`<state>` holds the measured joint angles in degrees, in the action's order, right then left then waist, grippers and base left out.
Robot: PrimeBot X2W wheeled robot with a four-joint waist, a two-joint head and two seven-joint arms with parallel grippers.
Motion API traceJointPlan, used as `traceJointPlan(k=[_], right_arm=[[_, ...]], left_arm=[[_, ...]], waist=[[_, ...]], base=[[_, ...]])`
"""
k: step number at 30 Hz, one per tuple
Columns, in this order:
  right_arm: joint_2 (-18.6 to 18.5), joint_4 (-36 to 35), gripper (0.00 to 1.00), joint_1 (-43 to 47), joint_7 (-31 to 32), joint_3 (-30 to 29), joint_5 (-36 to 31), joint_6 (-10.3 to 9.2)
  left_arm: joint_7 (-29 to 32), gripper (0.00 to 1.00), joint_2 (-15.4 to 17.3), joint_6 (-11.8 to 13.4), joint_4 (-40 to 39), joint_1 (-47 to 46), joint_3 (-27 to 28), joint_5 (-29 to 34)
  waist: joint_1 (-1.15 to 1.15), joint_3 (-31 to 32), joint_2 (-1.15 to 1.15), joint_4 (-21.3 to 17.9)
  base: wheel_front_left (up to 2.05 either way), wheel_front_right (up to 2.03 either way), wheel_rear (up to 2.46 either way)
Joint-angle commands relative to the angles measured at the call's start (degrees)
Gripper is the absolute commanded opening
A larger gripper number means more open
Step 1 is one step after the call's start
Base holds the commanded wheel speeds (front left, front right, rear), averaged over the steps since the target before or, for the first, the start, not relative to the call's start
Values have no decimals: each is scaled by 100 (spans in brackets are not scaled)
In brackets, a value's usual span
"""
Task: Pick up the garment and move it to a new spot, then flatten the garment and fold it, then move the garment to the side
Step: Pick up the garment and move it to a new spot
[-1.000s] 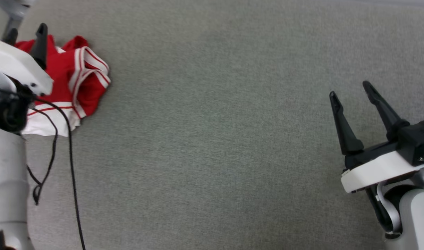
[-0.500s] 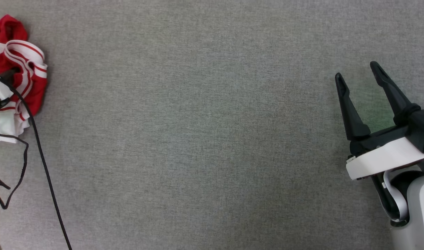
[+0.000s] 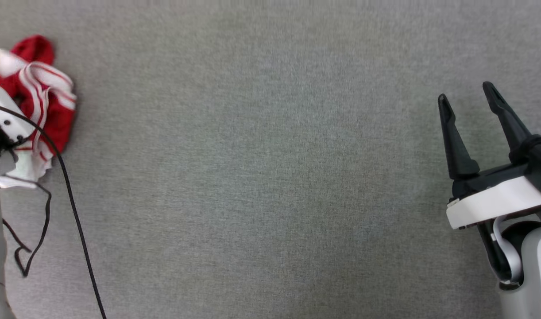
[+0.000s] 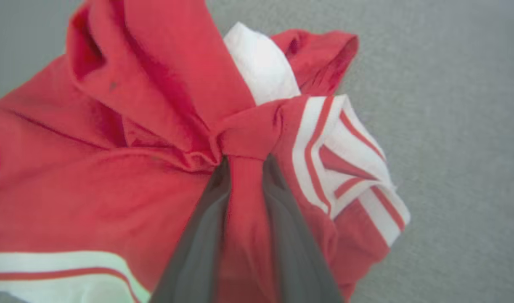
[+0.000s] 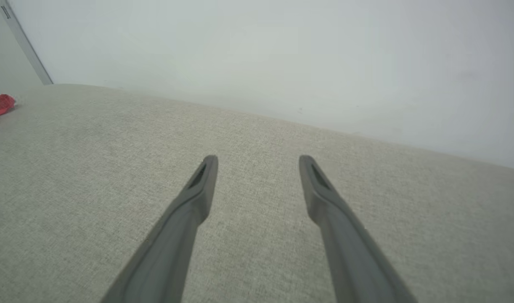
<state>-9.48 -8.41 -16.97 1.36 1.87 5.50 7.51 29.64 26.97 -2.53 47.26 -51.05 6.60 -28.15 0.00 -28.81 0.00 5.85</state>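
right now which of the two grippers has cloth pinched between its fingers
The left gripper: it pinches a fold of the red garment. The right gripper is open above the grey surface, holding nothing.

Surface (image 3: pixel 270 177): grey woven fabric covering, flat, fine even weave from 12 to 6 o'clock. Garment (image 3: pixel 47 102): bright red, white striped trim, bunched in heap at 9–10 o'clock edge of head view. It rests on surface, not lifted.
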Motion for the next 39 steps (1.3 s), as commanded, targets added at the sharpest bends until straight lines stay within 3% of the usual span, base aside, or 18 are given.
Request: traceJointPlan(k=[1, 12, 20, 29, 39], right_arm=[[56, 43, 100, 107, -32, -18, 30, -3], [359, 332, 100, 462, -182, -196, 45, -4], [534, 298, 100, 927, -77, -432, -26, -3], [629, 296, 100, 1165, -32, -373, 55, -4], [660, 187, 100, 1393, 45, -471, 59, -3]], left_arm=[[-277, 0, 2, -38, -124, -39, -21, 51], [-2334, 0, -293, -263, -724, 110, -253, 317], [-3401, 0, -932, -319, -1427, 466, -810, 622], [-4001, 0, -1612, -278, -2392, 1246, -1414, 854], [-3924, 0, -2219, -394, -3343, 2283, -2562, 865]], waist=[[0, 287, 0, 44], [0, 1330, 0, 61], [0, 1847, 0, -1], [0, 2201, 0, -620], [0, 2259, 0, -1315]], base=[[0, 0, 0], [0, 0, 0], [0, 0, 0], [0, 0, 0], [0, 0, 0]])
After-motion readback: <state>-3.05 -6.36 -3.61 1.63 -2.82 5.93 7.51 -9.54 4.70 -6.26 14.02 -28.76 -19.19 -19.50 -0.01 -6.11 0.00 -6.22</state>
